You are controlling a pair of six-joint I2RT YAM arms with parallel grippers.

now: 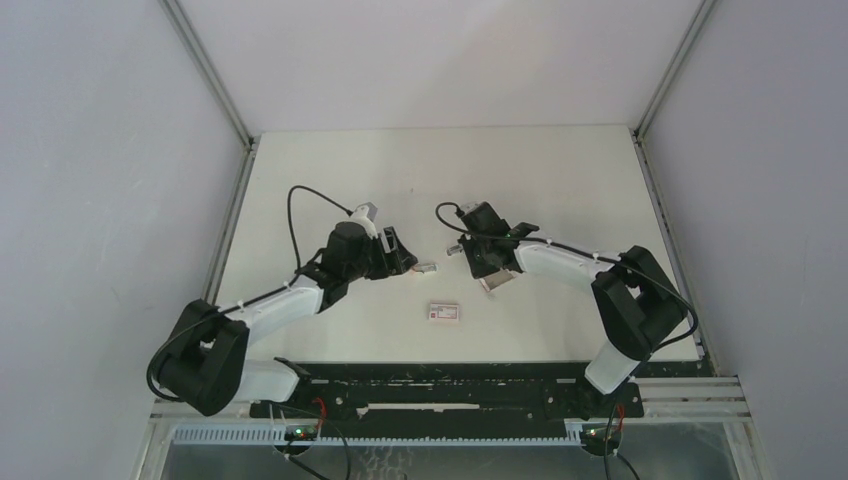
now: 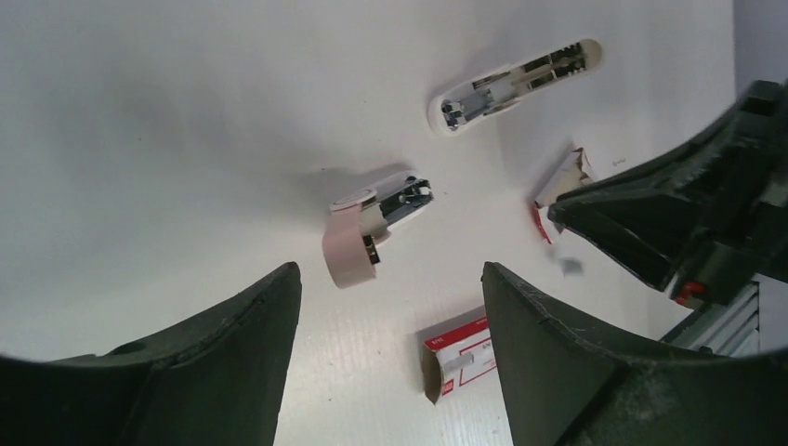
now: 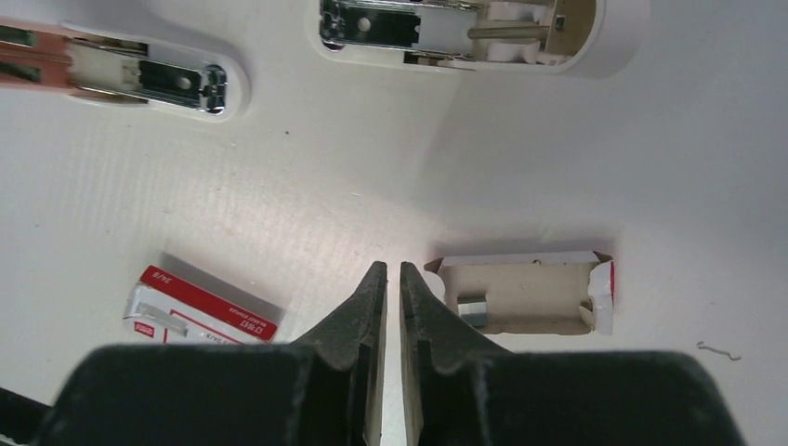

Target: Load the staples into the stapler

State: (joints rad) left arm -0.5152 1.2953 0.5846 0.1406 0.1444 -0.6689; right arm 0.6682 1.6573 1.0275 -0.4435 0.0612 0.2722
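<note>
From above, the right arm [image 1: 560, 262] covers part of the open tray [image 1: 497, 284]. In the right wrist view the picture's edges cut off the pink stapler half [image 3: 139, 79] and the white stapler half [image 3: 465, 32], and the right gripper [image 3: 392, 271] hides the lower side of the red-label box [image 3: 200, 311].

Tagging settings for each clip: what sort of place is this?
Probably a lab robot cell: white table, plain grey wall panels on aluminium struts, black mounting rail along the near edge.
</note>
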